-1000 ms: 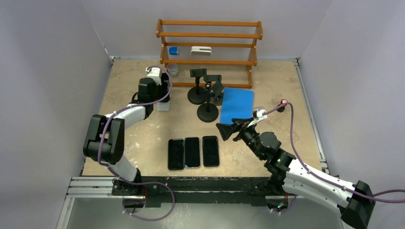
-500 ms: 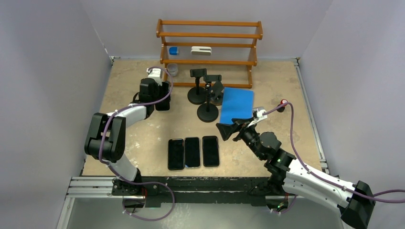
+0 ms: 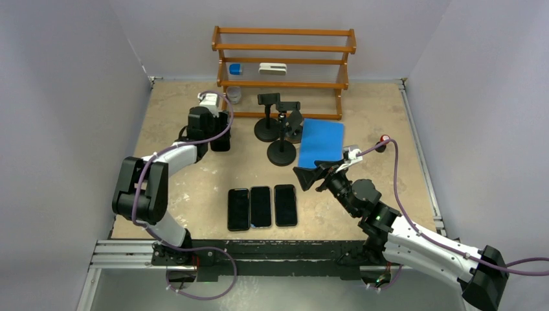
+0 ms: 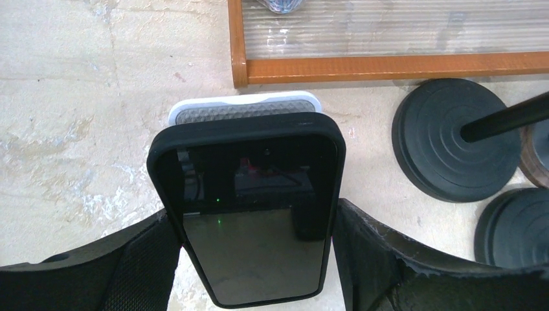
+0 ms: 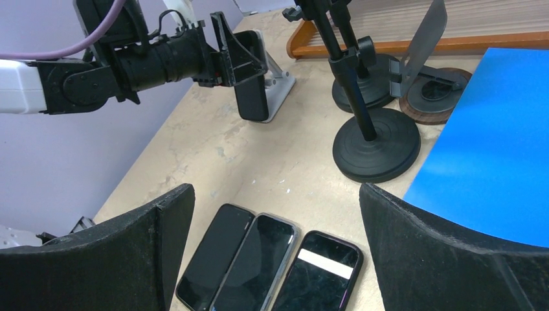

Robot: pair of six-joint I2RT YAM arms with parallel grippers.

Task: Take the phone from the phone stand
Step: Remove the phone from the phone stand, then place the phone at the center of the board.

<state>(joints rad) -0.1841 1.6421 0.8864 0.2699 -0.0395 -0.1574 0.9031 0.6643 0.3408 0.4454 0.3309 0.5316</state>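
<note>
The phone point(image 4: 249, 207), dark-screened in a black case, stands tilted in front of the white phone stand point(image 4: 246, 110); only the stand's ribbed top edge shows behind it. My left gripper point(image 4: 252, 227) is shut on the phone, one finger pressed against each long side. In the right wrist view the phone point(image 5: 251, 87) leans by the white phone stand point(image 5: 280, 83), held by the left gripper point(image 5: 226, 58). From above, the left gripper point(image 3: 220, 133) hides the stand. My right gripper point(image 3: 311, 175) hangs open and empty over the table's middle.
Three phones point(image 3: 261, 206) lie side by side near the front edge, to the left of my right gripper point(image 5: 275, 220). Black round-based stands point(image 3: 281, 154) and a blue mat point(image 3: 322, 141) sit to the right of the left gripper. A wooden rack point(image 3: 283, 83) runs along the back.
The white stand's base, visible below the left gripper a second ago, is now covered by the dark phone. The left arm shifted slightly. The right arm has not moved.
</note>
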